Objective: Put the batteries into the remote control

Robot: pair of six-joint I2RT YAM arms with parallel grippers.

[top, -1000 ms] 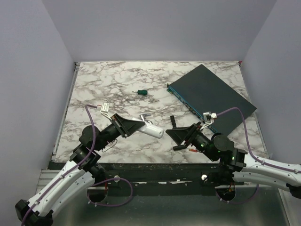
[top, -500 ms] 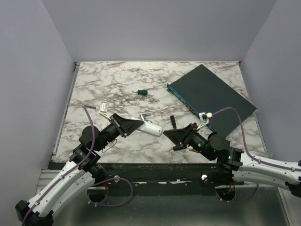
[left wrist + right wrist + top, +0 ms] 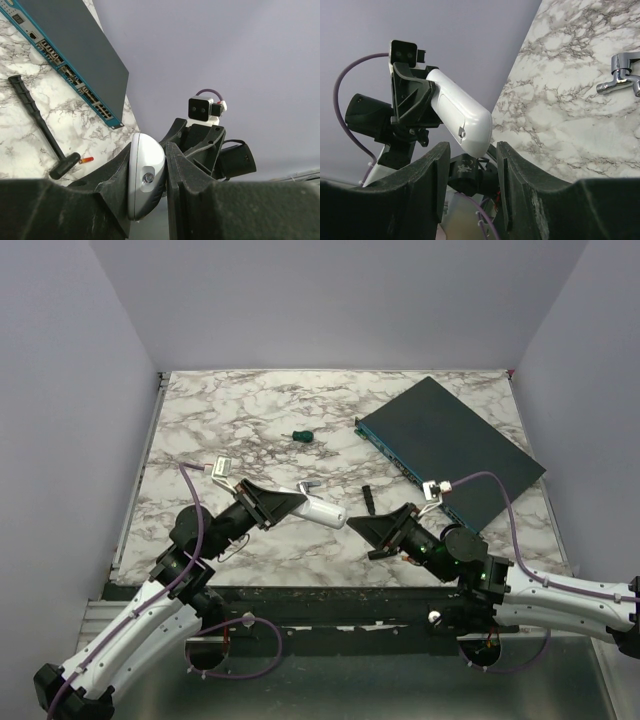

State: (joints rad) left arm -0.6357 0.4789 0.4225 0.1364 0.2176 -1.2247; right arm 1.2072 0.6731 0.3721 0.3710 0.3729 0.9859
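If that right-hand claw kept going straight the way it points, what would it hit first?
Probably the free end of the remote. The left gripper holds it up just ahead of the right gripper, whose jaws are open.

A robotics lab cell; plain lilac walls (image 3: 330,300) box in a marble-patterned table (image 3: 200,420) carrying robot arms (image 3: 150,610).

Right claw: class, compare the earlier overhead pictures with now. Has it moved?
Yes. The right claw has shifted slightly left, away from the teal box.
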